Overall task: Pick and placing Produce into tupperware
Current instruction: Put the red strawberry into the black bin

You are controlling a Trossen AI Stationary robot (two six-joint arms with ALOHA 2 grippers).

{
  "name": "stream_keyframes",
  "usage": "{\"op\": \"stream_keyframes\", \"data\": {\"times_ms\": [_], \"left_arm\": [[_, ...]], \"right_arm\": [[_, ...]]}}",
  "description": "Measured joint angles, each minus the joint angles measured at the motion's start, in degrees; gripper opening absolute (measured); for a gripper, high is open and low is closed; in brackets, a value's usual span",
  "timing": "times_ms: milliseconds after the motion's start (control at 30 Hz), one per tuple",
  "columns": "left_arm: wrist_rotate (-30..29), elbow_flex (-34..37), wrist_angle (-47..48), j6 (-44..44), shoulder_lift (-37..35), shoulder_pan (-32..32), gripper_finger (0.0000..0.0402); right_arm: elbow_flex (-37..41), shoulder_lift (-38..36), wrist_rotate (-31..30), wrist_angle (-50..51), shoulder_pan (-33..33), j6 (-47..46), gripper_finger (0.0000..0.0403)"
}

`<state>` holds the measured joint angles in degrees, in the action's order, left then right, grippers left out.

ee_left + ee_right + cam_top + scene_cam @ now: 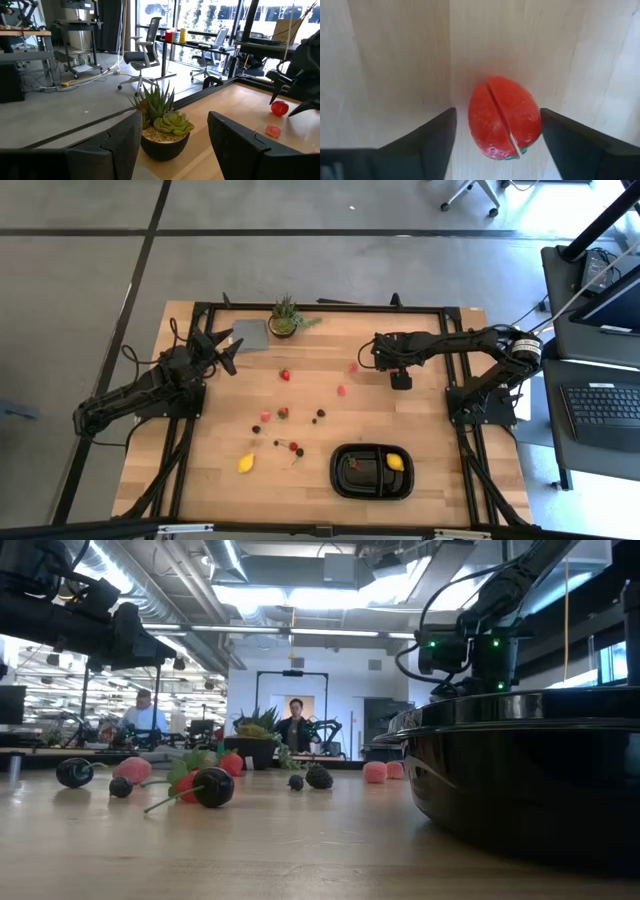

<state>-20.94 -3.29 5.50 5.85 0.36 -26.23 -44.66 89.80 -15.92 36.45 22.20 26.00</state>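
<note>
Currently, the right gripper (495, 137) points down at the counter (420, 420), beyond the tupperware (372, 471) toward the far edge. Its 2 fingers (427, 140) stand apart, 1 on each side of a red strawberry (505, 117) split by a lengthwise seam. Neither finger touches the strawberry: the gripper is released and grasps nothing. The strawberry lies on the bare wood, nearer 1 finger than the other.

The left gripper (225, 352) waits over the far left part of the counter, well apart from the tupperware and just beside a flat grey cloth (250, 335). Its fingers (115, 145) are spread and empty. Past them the left wrist view shows a potted plant (162, 125) standing upright at the counter's far edge, with 1 red piece (280, 107) and 1 pink piece (273, 131) on the wood beyond it.

The tupperware is a black tray near the front edge of the counter. It holds 1 yellow lemon (395, 462) in 1 compartment and 1 small red piece (354, 464) in another.

The rest of the produce lies loose on the counter, to the left of the tupperware and beyond it:
- 1 yellow lemon (246, 463) well to the left;
- dark cherries (295, 448) with stems, between that lemon and the tupperware;
- 1 strawberry (285, 375) near the plant;
- pink bits (342, 390) further right.
</note>
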Motion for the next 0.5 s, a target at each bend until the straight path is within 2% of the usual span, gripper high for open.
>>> {"op": "stream_keyframes", "data": {"times_ms": [300,500], "left_arm": [[-0.01,0.0,0.02,0.0,0.0,-0.01,0.022],[0.01,0.0,0.01,0.0,0.0,0.01,0.022]], "right_arm": [[0.0,0.0,-0.01,-0.25,0.0,-0.2,0.0192],[-0.49,0.0,0.1,0.87,0.02,-5.69,0.0175]]}}
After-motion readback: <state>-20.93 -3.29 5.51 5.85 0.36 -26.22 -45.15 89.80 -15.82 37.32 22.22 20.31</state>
